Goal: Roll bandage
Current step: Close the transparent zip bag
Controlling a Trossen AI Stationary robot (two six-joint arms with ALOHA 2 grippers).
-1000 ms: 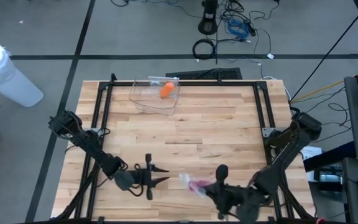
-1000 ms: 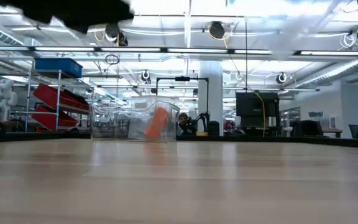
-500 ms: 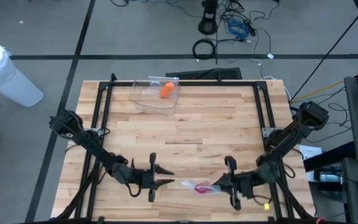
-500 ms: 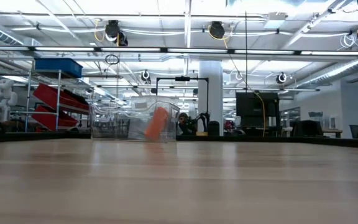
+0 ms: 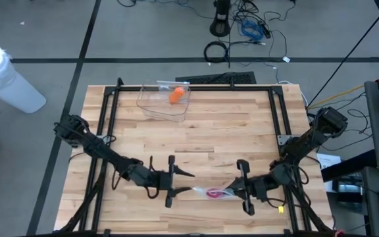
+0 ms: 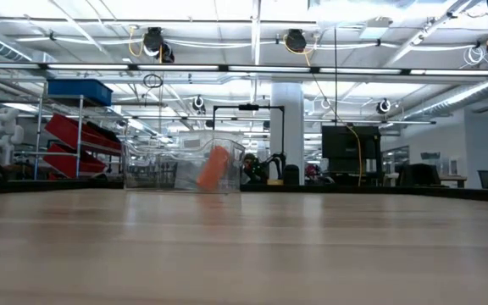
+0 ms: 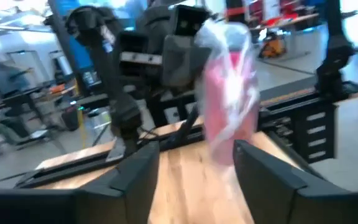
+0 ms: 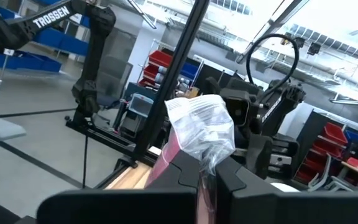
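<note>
A robotics lab or workshop: a wooden table (image 5: 202,141) in a black frame on a grey floor strewn with cables (image 5: 245,29), with red and blue storage bins (image 6: 79,127) and monitors (image 6: 346,148) beyond.

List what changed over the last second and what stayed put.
The right gripper, shut on the pink bandage in its clear wrapper, turned but stayed near the table's near edge and now holds it out toward the left gripper. The left gripper moved right toward the bandage and opened, its fingertips now just short of the wrapper. The clear bin with the orange object stayed put.
</note>
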